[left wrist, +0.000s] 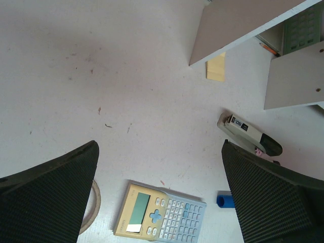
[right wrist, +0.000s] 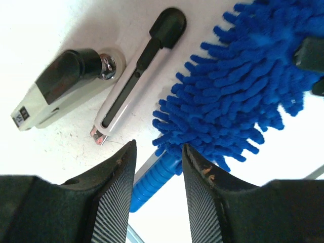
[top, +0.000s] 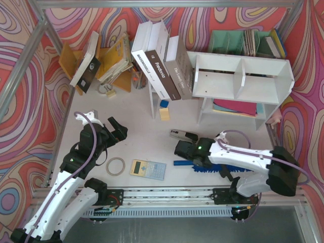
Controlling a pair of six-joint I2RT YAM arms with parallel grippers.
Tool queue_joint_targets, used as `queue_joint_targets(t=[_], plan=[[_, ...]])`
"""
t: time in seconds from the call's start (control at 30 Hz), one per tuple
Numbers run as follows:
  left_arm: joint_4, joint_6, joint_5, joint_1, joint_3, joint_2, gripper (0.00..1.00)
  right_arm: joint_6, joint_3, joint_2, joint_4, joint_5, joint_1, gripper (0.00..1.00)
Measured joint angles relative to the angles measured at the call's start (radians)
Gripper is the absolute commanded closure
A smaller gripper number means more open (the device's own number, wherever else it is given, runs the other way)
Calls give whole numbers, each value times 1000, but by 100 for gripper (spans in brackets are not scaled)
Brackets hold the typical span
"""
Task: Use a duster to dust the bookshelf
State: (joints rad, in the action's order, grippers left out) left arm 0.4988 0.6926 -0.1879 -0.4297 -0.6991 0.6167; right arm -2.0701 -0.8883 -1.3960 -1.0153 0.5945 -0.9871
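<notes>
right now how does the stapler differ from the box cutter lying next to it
The stapler is chunkier, pale grey with a black top; the box cutter is slimmer, white with a black slider and cap. The box cutter lies nearer the duster; the stapler sits beyond it. Both lie flat on the table, roughly parallel.
</notes>
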Motion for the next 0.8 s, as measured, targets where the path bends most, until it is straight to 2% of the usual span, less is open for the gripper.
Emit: queue_joint_targets(t=[0.2, 0.43, 0.6, 0.8], plan=[[0, 0, 0, 0, 0, 1, 2, 21, 2, 165, -119, 16, 0, 50], [0, 0, 0, 0, 0, -2, 2, 187, 47, 236, -199, 15, 0, 43], [0, 0, 0, 0, 0, -4, 2, 217, 75, 246, -258, 14, 0, 44], [0, 0, 0, 0, 0, -6, 2, 145, 225, 387, -257, -24, 0, 55]])
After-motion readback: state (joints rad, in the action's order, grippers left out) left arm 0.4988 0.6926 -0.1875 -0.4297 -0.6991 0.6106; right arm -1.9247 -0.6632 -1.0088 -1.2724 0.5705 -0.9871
